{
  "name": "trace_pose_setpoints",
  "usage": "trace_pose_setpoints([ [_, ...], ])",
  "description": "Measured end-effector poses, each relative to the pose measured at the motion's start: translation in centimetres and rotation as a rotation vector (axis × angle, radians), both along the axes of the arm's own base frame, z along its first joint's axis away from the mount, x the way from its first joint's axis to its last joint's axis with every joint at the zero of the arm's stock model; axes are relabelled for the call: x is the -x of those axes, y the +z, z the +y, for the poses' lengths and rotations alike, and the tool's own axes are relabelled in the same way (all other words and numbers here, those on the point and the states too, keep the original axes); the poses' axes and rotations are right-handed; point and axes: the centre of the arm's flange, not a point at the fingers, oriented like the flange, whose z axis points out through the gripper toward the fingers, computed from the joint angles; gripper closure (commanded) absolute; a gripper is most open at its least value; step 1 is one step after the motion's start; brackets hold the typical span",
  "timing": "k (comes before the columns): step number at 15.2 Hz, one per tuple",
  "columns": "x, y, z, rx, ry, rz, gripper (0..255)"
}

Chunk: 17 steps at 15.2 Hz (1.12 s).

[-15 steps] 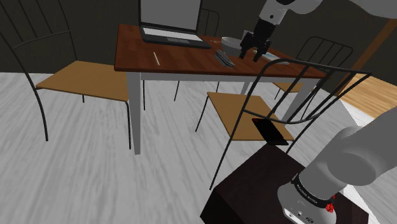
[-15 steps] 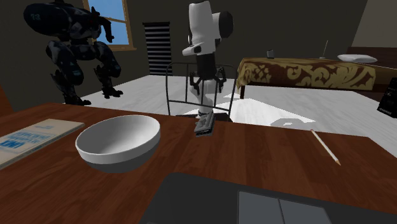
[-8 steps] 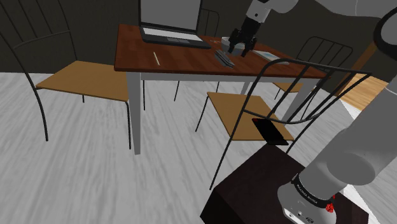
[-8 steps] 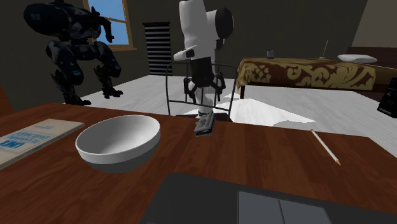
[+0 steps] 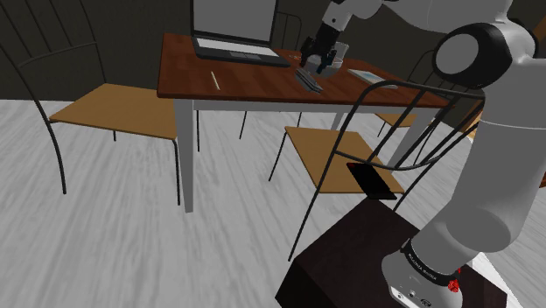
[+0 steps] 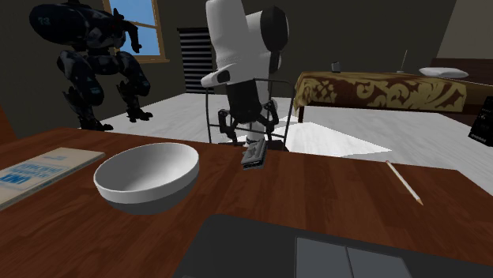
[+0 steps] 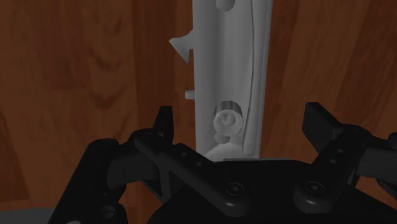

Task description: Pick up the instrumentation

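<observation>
**Desk:** One view at a time, please. Shoulder view?

**Operator:** I see the grey instrument [image 5: 306, 79] lying flat on the worktop [image 5: 245, 79]. It sits near the edge on the stand's side, closer to me than the laptop [image 5: 236, 26]. My claw [image 5: 319, 63] hangs just above it.

**Desk:** Second exterior view?

**Operator:** There it lies at the worktop's far edge, near the white bowl [image 6: 146, 174]. My claw is low over its far end.

**Desk:** Wrist view?

**Operator:** My fingers [image 7: 164, 124] stand spread wide, one on each side of the instrument. Neither touches it, so I have hold of nothing.
</observation>
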Motion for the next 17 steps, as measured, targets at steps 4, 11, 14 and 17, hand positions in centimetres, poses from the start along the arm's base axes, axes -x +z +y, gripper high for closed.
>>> trace_pose_setpoints([
  [4, -0.5, -1.8, 0.0, -0.002, 0.000, -0.001, 0],
  [11, -0.6, -3.6, -0.1, -0.002, 0.000, -0.003, 255],
  [14, -0.6, -3.6, -0.1, -0.002, 0.000, -0.003, 255],
  [17, -0.6, -3.7, -0.1, -0.002, 0.000, -0.003, 255],
])
